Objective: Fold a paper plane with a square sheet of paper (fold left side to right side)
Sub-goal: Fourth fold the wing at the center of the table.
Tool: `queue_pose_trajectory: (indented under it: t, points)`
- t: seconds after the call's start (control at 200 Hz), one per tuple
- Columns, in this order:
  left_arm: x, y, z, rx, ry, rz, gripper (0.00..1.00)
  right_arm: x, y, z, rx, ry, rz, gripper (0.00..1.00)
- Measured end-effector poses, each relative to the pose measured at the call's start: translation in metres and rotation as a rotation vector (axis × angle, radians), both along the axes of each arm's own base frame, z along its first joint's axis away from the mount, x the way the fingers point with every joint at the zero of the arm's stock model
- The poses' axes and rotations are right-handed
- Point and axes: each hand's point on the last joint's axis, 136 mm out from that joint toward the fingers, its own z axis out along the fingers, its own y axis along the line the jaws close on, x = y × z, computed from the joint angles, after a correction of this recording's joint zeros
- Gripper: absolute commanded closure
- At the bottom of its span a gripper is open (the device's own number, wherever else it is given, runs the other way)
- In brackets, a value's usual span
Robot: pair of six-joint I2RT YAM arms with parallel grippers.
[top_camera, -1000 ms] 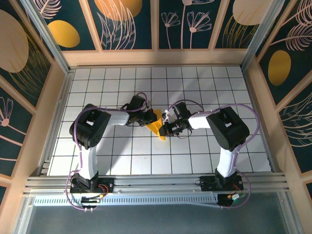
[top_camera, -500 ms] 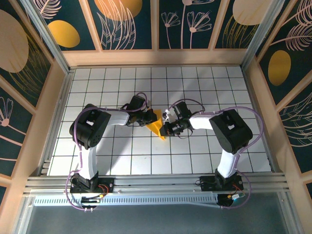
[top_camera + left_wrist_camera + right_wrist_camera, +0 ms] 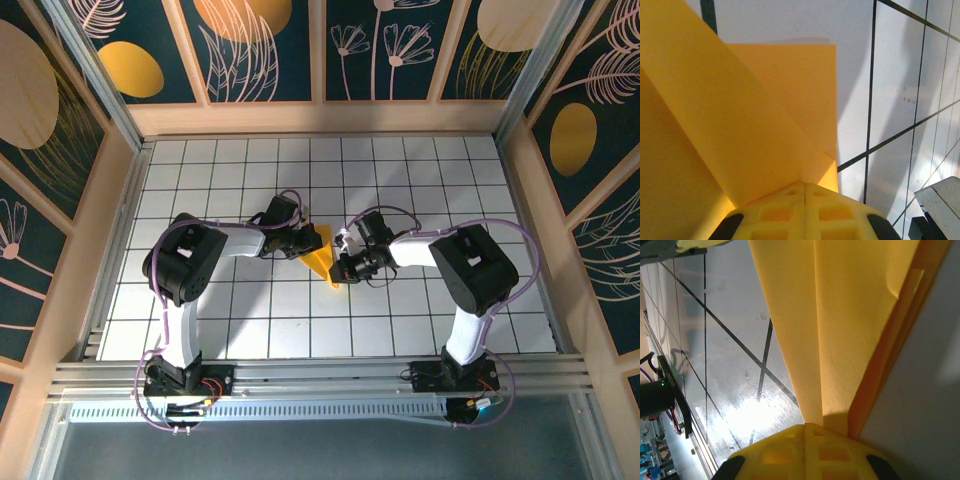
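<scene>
Just left of the table's (image 3: pixel 200 170) middle, the left gripper (image 3: pixel 305 246) is clenched on the folded yellow paper (image 3: pixel 322 257), which sits at the table's middle. Just right of that middle, the right gripper (image 3: pixel 341 265) pinches the paper's other side.

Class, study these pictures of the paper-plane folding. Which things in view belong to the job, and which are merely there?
Belongs to the job:
- folded yellow paper
- left pincer, shut, tips at the paper
- right pincer, shut, tips at the paper

Merely there:
- tiled table
- patterned walls
- metal rail at the near edge
</scene>
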Motion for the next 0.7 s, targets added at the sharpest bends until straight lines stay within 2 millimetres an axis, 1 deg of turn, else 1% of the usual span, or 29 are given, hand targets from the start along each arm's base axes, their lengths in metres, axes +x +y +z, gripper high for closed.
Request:
queue_pose_trajectory:
  t: [0.701]
  points:
    - [0.0,-0.0001,0.0001,-0.001,0.0,0.0,1.0,-0.0067,-0.0031,-0.0025,0.003,-0.006,0.005,1.0]
